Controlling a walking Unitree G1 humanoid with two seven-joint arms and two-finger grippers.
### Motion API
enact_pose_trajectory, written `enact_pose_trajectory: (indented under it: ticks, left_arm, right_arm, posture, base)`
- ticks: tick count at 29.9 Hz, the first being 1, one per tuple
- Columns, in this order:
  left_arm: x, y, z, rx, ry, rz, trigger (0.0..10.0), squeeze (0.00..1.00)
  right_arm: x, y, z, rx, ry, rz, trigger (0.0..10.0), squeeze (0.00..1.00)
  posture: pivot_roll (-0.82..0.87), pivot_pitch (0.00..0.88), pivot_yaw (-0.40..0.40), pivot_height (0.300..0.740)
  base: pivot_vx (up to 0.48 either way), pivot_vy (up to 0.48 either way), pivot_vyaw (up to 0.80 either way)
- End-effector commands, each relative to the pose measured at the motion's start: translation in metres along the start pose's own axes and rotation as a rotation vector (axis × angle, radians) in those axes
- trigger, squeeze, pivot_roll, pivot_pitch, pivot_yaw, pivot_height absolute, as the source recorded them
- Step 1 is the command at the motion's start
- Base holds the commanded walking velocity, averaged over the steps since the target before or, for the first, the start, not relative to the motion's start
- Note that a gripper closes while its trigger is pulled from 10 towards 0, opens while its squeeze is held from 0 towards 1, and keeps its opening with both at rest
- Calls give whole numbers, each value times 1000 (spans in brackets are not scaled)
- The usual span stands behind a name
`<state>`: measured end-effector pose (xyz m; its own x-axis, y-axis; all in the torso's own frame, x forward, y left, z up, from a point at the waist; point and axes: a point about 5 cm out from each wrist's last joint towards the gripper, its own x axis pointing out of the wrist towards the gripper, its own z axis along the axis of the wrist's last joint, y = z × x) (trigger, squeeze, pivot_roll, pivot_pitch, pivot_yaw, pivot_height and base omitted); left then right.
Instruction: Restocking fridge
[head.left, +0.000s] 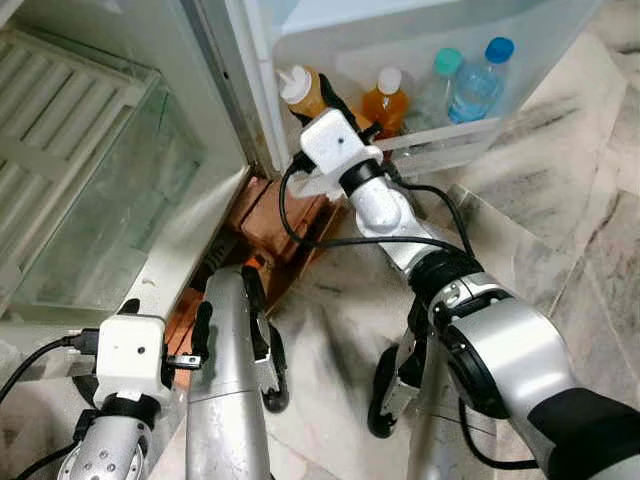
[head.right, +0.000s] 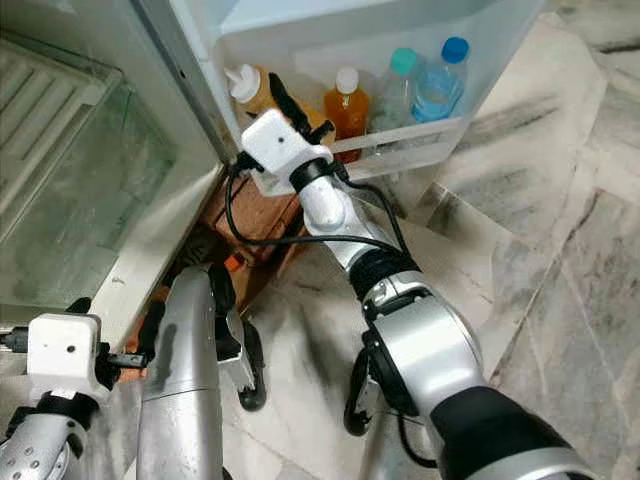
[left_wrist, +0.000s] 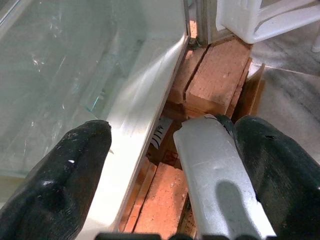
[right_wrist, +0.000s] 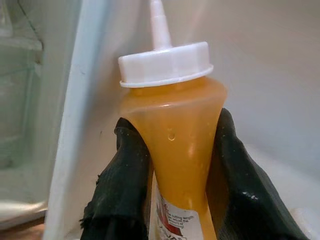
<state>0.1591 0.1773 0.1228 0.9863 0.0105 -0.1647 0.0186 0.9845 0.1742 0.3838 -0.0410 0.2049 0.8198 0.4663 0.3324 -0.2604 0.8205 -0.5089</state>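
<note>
So we've got the right gripper (right_wrist: 172, 165) clamped on the sauce bottle (right_wrist: 172, 130), both black fingers (right_wrist: 125, 175) pinching the narrow waist just under the white nozzle cap. The bottle sits tilted at the left end of the door shelf (head.left: 450, 135), tight against the door's side wall.

Handling-wise, we'd guess it's a soft squeeze bottle, looks mostly full of orange sauce so a bit of weight to it, and the plastic looks smooth and probably slippery. The waist seems like the right spot to hold since the flare above keeps it from sliding down, but squeeze too hard and sauce could come out the nozzle.

Neighbours on the same shelf: an orange juice bottle (head.left: 385, 100) just to the right, then a clear bottle with a teal cap (head.left: 440, 85) and a water bottle with a blue cap (head.left: 478, 82) further right. The juice bottle is near enough that opening the fingers wide might nudge it.

The left gripper (left_wrist: 170, 150) hangs low by the robot's own leg, fingers apart with nothing in them, looking at the glass crisper drawer (left_wrist: 65, 65) and the bricks (left_wrist: 215, 80) propping up the fridge
</note>
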Motion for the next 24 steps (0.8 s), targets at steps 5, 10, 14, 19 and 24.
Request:
enact_pose_trajectory:
  ticks: [5, 10, 14, 19, 24]
  left_arm:
    - [-3, 0, -4, 8, 34, 7, 10000, 0]
    - [-4, 1, -4, 12, 32, 8, 10000, 0]
    - [-6, 3, -4, 15, 37, 5, 10000, 0]
    - [-7, 2, -2, 16, 37, 1, 10000, 0]
    - [-12, 3, 2, 18, 37, 1, 10000, 0]
  right_arm:
    - [-45, 16, -64, 175, 356, 7, 10000, 0]
    - [-36, 8, -46, -55, 178, -34, 10000, 0]
    - [-27, 5, -33, -108, 102, -54, 10000, 0]
    - [-13, 11, -12, -221, -6, -56, 10000, 0]
    - [4, 21, 21, -388, -212, -62, 10000, 0]
  posture:
    - [387, 450, 41, 499]
    - [393, 451, 53, 499]
    - [392, 453, 58, 499]
    - [403, 462, 63, 499]
    - [419, 477, 69, 499]
  base:
    - [0, 0, 0]
    - [0, 0, 0]
    - [0, 0, 0]
    - [0, 0, 0]
    - [0, 0, 0]
